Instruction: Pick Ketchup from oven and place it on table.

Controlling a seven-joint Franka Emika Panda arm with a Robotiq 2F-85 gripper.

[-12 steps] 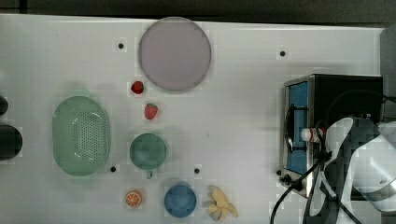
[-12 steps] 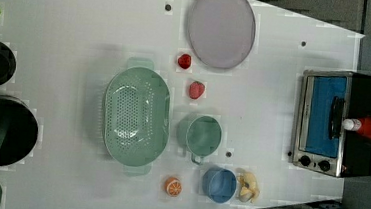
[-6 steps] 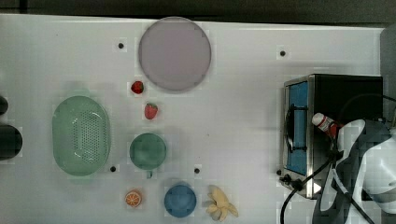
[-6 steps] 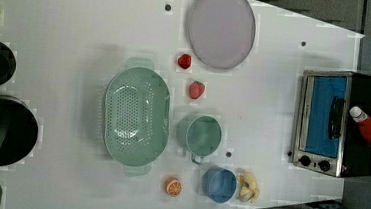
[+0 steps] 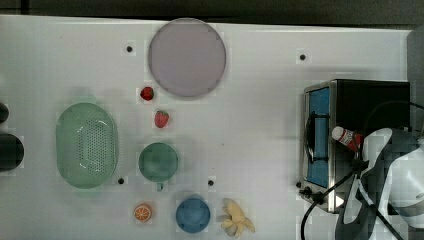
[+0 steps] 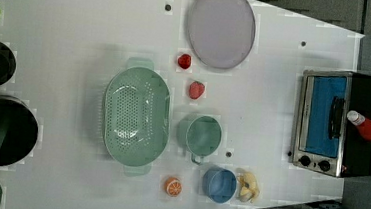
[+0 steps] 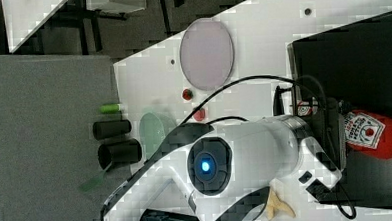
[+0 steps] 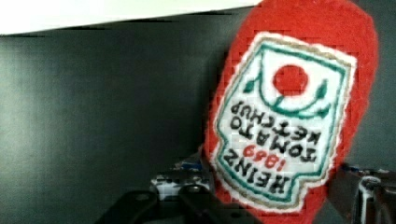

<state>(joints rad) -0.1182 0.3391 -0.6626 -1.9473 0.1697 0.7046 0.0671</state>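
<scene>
The Ketchup, a red bottle with a white cap, lies on the black top of the oven, which stands at the top view's right end of the white table. In the left view the Ketchup points its cap toward the blue glass door. My gripper reaches in from behind the oven, and in the wrist view its dark fingers press both sides of the labelled Ketchup. In the right view the gripper meets the Ketchup over the oven.
A lilac plate, two strawberries, a green colander, a green cup, a blue bowl, an orange slice and a banana lie on the table. The white arm and its cables hang over the oven's corner.
The jaws have narrowed onto the bottle. Its cap end has swung away from the oven door toward the top view's right, and the arm has shifted with it.
</scene>
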